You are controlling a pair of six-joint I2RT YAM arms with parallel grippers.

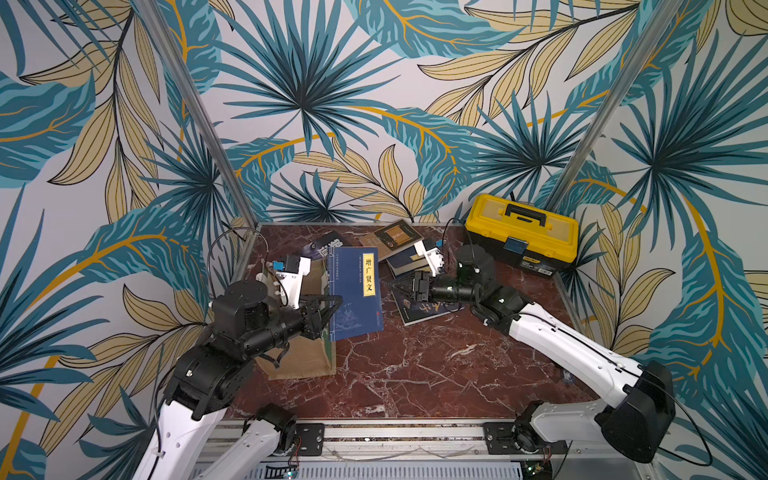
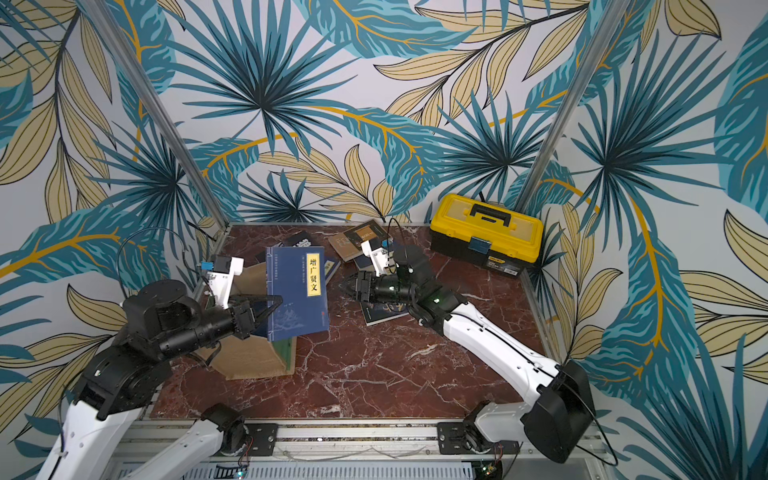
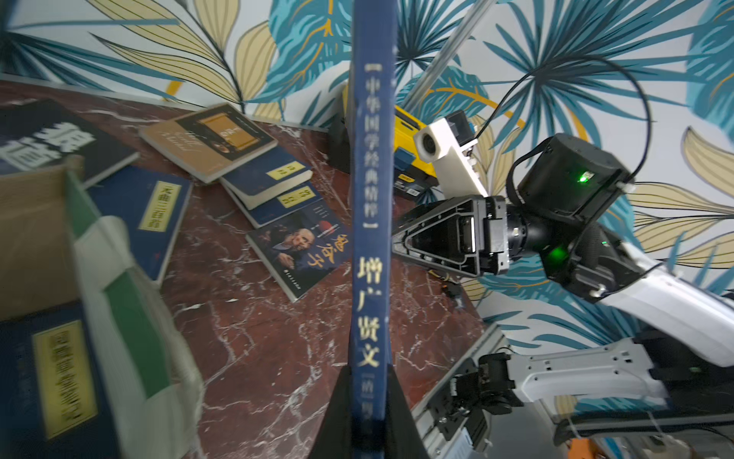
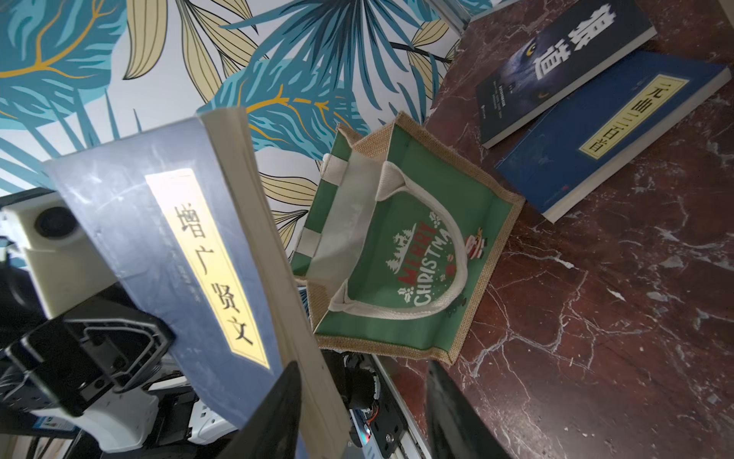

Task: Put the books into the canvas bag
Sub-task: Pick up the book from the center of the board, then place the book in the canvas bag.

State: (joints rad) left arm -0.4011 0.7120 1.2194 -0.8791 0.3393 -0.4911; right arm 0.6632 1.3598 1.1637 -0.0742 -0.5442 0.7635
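The task looks partly done: one navy book (image 3: pixel 59 377) already lies inside the canvas bag (image 1: pixel 299 361); the left gripper (image 1: pixel 332 305) is clamped on the spine of a second navy book (image 1: pixel 357 291), held cover-up above the bag's mouth and overhanging its green side, not yet lowered in. The right gripper (image 1: pixel 399 286) hovers just beside that book's free edge, jaws apart and holding nothing; about six more books, among them a tan-brown book (image 1: pixel 392 237), lie on the table (image 1: pixel 415 374) beyond the bag, so most of the work is left.
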